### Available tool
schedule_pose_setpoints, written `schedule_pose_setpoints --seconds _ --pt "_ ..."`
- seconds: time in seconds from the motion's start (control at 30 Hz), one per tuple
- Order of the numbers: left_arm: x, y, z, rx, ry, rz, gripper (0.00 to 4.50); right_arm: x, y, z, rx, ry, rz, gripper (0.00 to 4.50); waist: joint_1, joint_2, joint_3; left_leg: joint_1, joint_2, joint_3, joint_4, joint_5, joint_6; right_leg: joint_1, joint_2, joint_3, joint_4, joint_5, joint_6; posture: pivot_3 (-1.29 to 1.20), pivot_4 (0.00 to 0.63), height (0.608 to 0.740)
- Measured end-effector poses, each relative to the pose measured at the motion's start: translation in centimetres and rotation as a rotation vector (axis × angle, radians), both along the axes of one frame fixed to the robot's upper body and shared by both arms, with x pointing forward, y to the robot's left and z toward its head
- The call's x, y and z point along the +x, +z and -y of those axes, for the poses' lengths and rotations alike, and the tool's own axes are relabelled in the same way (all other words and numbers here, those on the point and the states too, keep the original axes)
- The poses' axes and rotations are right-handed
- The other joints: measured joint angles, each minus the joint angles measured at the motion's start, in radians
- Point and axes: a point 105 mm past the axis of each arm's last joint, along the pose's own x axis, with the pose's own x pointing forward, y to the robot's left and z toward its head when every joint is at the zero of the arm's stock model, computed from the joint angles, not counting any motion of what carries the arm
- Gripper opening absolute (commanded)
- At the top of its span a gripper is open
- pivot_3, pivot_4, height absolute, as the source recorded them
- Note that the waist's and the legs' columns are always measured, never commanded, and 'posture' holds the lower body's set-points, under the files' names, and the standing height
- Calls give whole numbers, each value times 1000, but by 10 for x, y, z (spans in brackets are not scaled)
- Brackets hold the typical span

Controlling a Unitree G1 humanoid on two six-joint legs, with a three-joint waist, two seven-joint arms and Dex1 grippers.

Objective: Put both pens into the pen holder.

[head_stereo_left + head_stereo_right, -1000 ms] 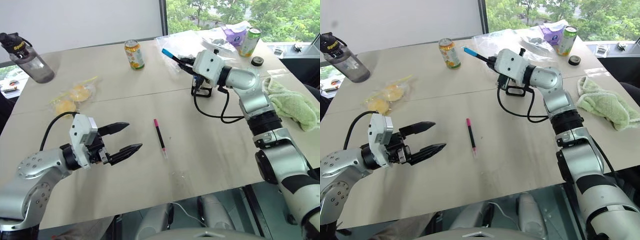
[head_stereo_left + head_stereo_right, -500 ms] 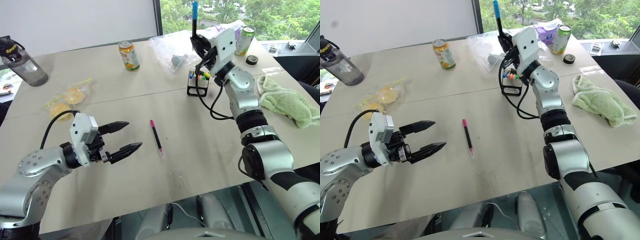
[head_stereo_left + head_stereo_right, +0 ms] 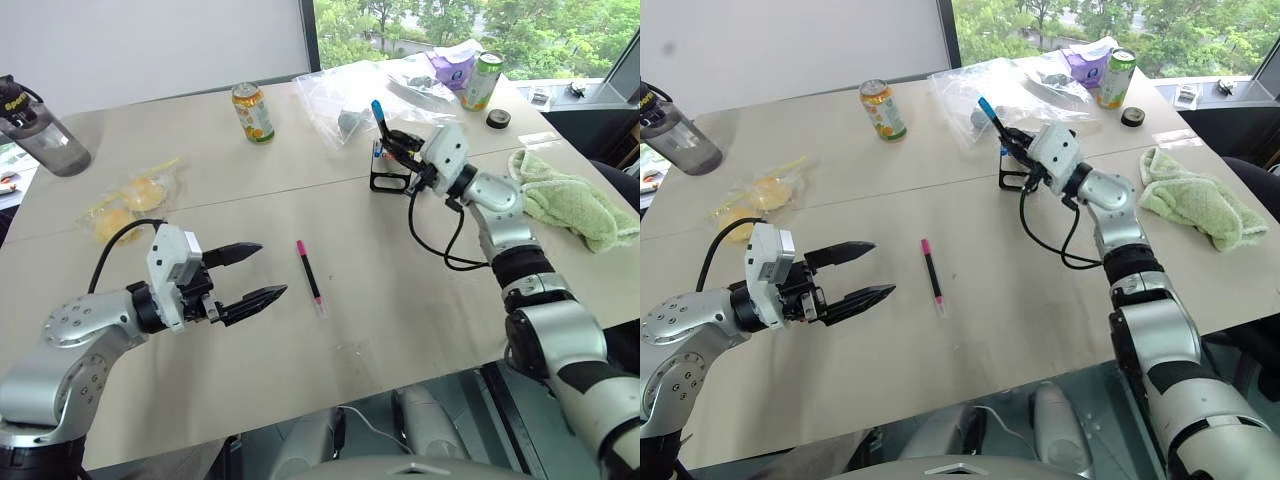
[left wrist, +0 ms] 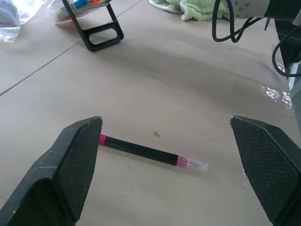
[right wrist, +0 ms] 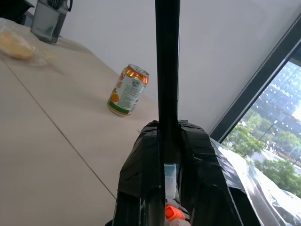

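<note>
Left-eye view: my right gripper (image 3: 398,140) pinches the blue pen (image 3: 384,121) right above the pen holder (image 3: 389,170). My left gripper (image 3: 252,273) hangs spread wide near the pink pen (image 3: 310,276) on the table (image 3: 400,290).

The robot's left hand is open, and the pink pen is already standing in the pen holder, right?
Not quite. The pink pen lies flat on the table, not in the pen holder; the left eye view shows it. The left gripper is open, as you said.

Bright daylight comes from the window (image 3: 470,25) at upper right; shadows on the counter (image 3: 400,290) are soft, with a small glare patch (image 4: 275,92).
</note>
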Motion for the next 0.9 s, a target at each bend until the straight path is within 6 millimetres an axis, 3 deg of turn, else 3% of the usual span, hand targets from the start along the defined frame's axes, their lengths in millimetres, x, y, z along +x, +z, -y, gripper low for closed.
schedule_pose_setpoints --seconds 0.4,0.77,0.9 --pt "-3 -5 -3 2 18 -15 4500 9 10 -16 -21 -50 89 33 1 0 0 0 0 0 0 0 0 0 0 0 0 0 0 0 150 739" --pt "-1 0 -2 4 13 8 4500 17 -6 -16 -58 -117 43 33 -1 0 0 0 0 0 0 0 0 0 0 0 0 0 0 0 150 739" --pt "-1 0 -2 5 13 8 4500 20 -1 -16 -57 -134 47 33 -2 0 0 0 0 0 0 0 0 0 1 0 0 0 0 0 150 739"
